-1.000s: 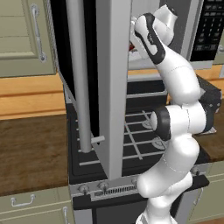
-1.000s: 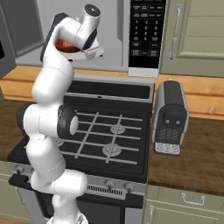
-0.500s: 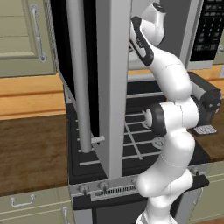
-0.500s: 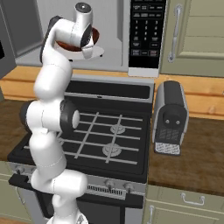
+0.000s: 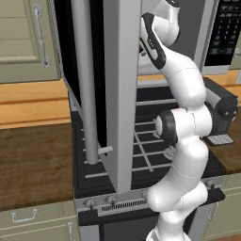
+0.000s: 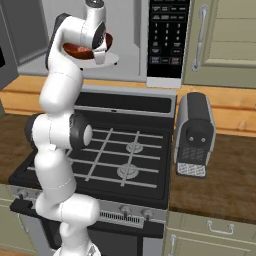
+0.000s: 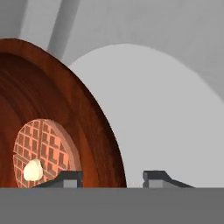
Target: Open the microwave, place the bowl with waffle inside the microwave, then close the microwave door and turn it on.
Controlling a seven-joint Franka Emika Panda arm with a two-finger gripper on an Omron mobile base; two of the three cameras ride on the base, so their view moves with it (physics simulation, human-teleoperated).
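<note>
Kitchen scene: microwave (image 6: 131, 45) cavity open, microwave door (image 5: 101, 84) swung wide. Claw (image 7: 113, 177) open around the bowl (image 7: 52, 118) rim, one fingertip inside, one outside; waffle (image 7: 41, 153) inside bowl, over white turntable (image 7: 166, 118).

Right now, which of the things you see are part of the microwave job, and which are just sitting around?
Part of the job:
microwave
microwave door, open
bowl
waffle, in the bowl
turntable

Just sitting around:
stove
coffee machine on the counter
cabinets
</note>
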